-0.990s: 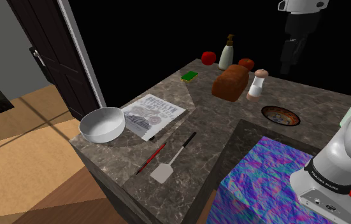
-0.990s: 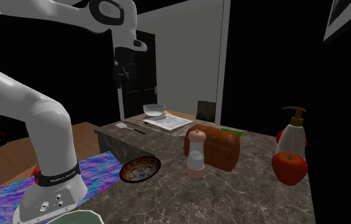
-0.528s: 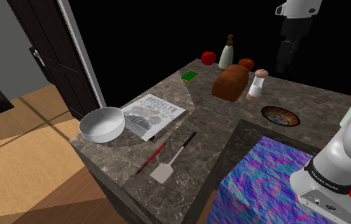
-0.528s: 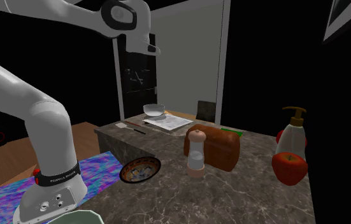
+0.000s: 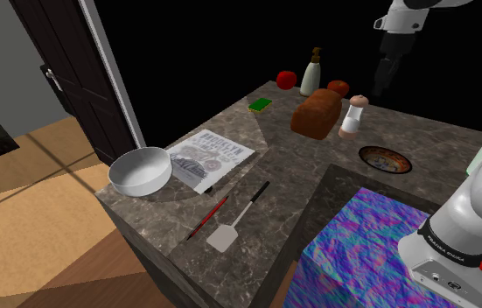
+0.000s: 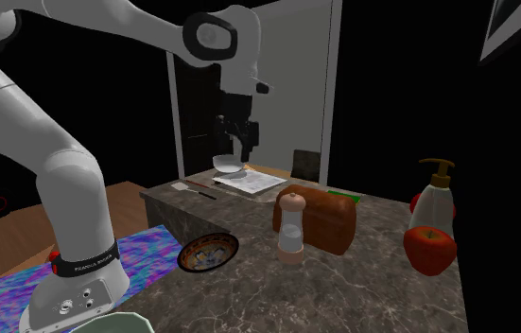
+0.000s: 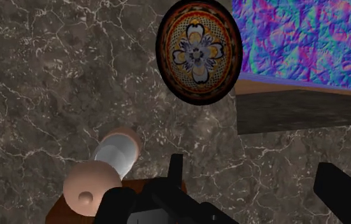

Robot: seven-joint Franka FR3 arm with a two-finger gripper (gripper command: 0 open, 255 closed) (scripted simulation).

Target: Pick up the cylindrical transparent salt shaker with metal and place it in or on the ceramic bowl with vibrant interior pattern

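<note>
The salt shaker (image 5: 352,116) stands upright on the dark marble counter, a clear cylinder with a pale pinkish cap and base, right beside a brown loaf. It is also in the second exterior view (image 6: 290,225) and from above in the wrist view (image 7: 111,167). The patterned bowl (image 5: 385,159) (image 6: 208,253) (image 7: 199,49) sits on the counter near the shaker, dark-rimmed with a flower design inside. My gripper (image 5: 381,85) (image 6: 234,154) (image 7: 260,184) hangs open well above the counter, over the spot between shaker and bowl, holding nothing.
A loaf (image 5: 317,112), two red fruits (image 5: 338,87), a soap bottle (image 5: 310,74) and a green sponge (image 5: 260,105) crowd the counter's far end. A white bowl (image 5: 141,171), newspaper (image 5: 208,156) and spatula (image 5: 230,229) lie toward the shoulder view's left. Black area lies behind.
The arm has swung: my gripper moved toward the second exterior view's right and lower, closer over the shaker and bowl. The objects on the counter have not moved.
</note>
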